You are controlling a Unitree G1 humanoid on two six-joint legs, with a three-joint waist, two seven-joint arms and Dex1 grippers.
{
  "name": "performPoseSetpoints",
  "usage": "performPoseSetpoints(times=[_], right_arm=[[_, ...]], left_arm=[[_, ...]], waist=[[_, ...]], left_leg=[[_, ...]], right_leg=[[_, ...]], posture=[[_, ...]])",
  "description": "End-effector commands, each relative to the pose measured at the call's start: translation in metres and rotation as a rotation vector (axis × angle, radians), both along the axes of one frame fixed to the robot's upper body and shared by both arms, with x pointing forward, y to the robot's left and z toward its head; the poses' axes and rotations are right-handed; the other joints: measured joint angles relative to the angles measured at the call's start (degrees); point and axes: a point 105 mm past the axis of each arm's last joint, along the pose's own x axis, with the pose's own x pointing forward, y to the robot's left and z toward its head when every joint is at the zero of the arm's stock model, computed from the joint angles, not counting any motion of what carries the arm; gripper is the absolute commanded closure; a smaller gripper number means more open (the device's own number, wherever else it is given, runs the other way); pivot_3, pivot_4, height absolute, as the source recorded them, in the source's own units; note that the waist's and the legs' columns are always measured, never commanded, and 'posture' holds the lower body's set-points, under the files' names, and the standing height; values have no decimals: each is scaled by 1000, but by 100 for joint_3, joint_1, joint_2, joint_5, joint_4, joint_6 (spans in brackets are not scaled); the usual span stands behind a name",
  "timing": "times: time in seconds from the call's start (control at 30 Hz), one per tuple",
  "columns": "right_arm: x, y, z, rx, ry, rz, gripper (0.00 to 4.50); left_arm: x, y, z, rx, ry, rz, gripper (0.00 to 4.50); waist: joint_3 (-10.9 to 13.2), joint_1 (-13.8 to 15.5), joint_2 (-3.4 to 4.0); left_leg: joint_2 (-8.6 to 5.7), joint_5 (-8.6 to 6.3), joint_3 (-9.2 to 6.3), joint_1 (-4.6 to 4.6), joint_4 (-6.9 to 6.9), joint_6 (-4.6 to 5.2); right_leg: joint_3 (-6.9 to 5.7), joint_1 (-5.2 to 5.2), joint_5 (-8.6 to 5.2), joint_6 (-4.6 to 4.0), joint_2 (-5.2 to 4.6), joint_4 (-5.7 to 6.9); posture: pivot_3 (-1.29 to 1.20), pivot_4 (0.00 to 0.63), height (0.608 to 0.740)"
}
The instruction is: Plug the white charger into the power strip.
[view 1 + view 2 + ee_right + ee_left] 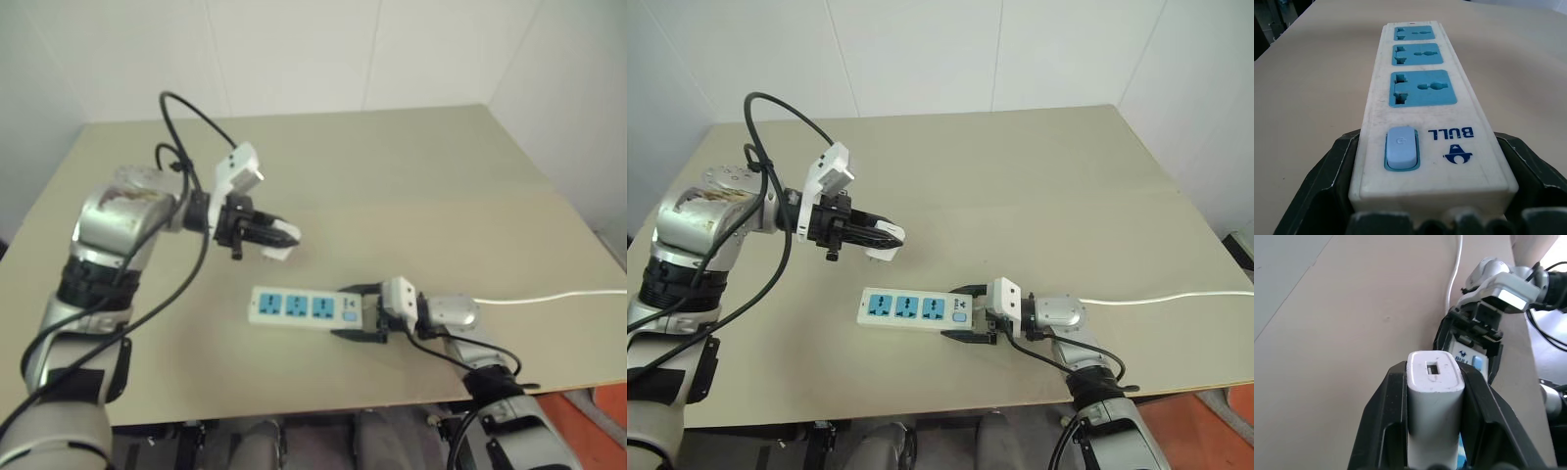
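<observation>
Fingers of left gripper (884,235) clamping white charger (888,244) at ten o'clock above power strip (911,308); right gripper (967,313) pinching its switch end on the counter (1038,186)—prongs needing squaring over a socket before pressing.

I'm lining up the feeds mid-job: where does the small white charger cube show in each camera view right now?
Left eye view: the small white plastic charger cube sits left of centre, between the left gripper's black fingers, above the table.
Right eye view: same, slightly further left.
Left wrist view: bottom centre, clamped between the fingers.
Right wrist view: not in it.
Shared landmark: the long white power strip with blue sockets, held at its switch end by the right gripper.
</observation>
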Motion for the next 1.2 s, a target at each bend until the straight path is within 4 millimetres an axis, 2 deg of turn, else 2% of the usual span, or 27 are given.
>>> performPoseSetpoints(times=[0.03,0.27,0.43,0.63,0.8,0.93,1.03,1.2], right_arm=[[-16,10,-14,-43,81,114,1067],[-23,15,-15,-54,128,194,1067],[-13,15,-19,-53,156,154,1067],[-7,5,-31,-97,177,110,1067],[-2,4,-30,-102,162,89,1067],[1,4,-28,-97,151,71,1067],[2,4,-27,-96,149,66,1067],[4,2,-27,-99,146,55,1067]], left_arm=[[-12,-4,12,-40,-13,-66,3481],[-12,-4,12,-32,-16,-64,3481],[-21,-8,14,-65,-32,-91,3481],[-35,-15,17,-130,-62,-161,3481],[-41,-23,19,-199,-53,-182,3481],[-48,-26,5,-222,-80,-187,3481],[-51,-23,-3,-313,-53,-171,3481],[-48,-19,-22,-305,-154,-148,3481]], waist=[[0,3,0],[-1,4,-1],[-4,-7,-7],[-16,8,-26],[-17,28,-28],[-18,8,-29],[-19,16,-30],[-19,47,-31]], left_leg=[[4,0,1,0,-1,0],[29,-10,8,5,-5,-10],[37,-11,18,14,-8,-11],[65,-10,31,39,-9,-15],[67,-11,32,121,-27,-16],[72,-11,34,125,-29,-16],[79,-11,37,123,-32,-17],[97,-11,41,122,-32,-17]], right_leg=[[2,0,0,-1,4,-1],[11,-3,2,-3,30,-4],[24,-2,4,-8,37,-5],[45,9,27,-45,72,-10],[44,104,41,-43,75,-43],[52,106,55,-39,81,-55],[58,101,60,-45,87,-56],[63,102,83,-60,109,-86]], posture=[[0,150,740],[0,150,740],[0,150,740],[0,150,740],[0,150,740],[0,150,740],[0,150,740],[0,150,740]])
